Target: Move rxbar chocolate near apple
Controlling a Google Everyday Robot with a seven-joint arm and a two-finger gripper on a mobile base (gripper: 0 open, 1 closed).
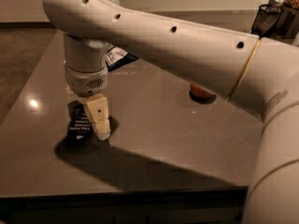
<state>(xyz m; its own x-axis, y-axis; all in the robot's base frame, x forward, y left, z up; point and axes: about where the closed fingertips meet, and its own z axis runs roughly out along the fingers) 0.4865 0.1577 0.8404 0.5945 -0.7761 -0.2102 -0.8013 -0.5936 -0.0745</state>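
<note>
Now pincer low over chocolate bar, near-left counter; open, but how wide can't be told.
Centre across bar's width for the grip; apple sits far right.

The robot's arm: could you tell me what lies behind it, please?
Only the lower edge of the apple shows under the arm; the rest is covered. Part of a blue-and-white bag shows behind the wrist. The gripper sits beside the rxbar chocolate.

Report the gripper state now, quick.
Gripper: low at the table, right beside the rxbar chocolate; it is open; how wide cannot be told.
</note>
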